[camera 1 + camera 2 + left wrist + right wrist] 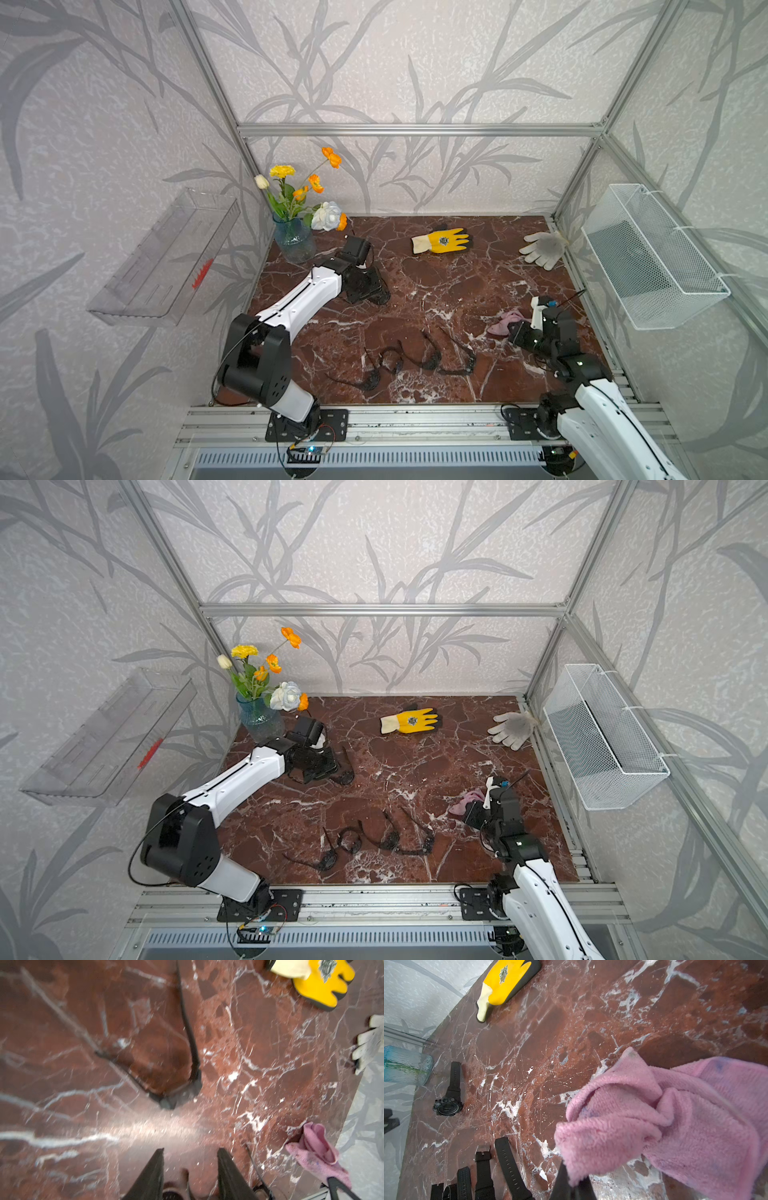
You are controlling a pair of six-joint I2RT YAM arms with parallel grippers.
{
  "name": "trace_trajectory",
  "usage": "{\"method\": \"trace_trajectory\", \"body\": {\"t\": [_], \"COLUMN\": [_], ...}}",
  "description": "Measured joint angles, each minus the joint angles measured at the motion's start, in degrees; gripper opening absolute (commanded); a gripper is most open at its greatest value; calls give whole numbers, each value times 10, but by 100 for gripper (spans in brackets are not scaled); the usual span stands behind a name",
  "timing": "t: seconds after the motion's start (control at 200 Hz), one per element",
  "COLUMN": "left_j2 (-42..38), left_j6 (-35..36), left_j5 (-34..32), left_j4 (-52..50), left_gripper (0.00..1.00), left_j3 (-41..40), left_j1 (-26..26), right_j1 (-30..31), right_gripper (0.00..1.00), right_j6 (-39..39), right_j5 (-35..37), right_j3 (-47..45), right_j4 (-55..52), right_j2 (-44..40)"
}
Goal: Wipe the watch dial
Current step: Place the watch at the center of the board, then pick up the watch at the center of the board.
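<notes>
Zero hold on watch (448, 1103), left pincer (191, 1153) released, right pincer (574, 1185) clenched on cloth (664, 1122), so easy to skid it wiping.

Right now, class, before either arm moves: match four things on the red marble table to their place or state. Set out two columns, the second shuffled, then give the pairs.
1. yellow rubber glove
2. grey knitted glove
3. pink fleecy cloth
4. blue ribbed glass vase

A. far left corner, holding flowers
B. pinched in the shut jaws of the right gripper
C. far right corner
D. far middle, lying flat

Pairs: 1-D, 2-C, 3-B, 4-A.
</notes>
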Motion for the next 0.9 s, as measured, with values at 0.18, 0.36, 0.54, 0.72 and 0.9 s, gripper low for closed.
{"method": "trace_trajectory", "body": {"t": [0.18,0.36,0.54,0.72,0.9], "left_j2": [-152,-238,-257,-218,-173], "left_j6": [-54,-132,-175,-188,-197], "left_j5": [-18,-3,24,55,74], "left_j4": [-17,-27,-20,4,31], "left_gripper": [43,43,44,44,44], "left_j3": [-146,-247,-280,-291,-291], "left_j1": [-45,-83,-97,-112,-142], "right_j1": [0,0,0,0,0], "right_gripper": [0,0,0,0,0], "right_j6": [-9,-12,-13,-14,-14], "right_j5": [-1,-3,-5,-9,-11], "right_j3": [0,0,0,0,-2], "right_j4": [2,5,16,18,19], "right_j2": [41,79,91,96,90]}}
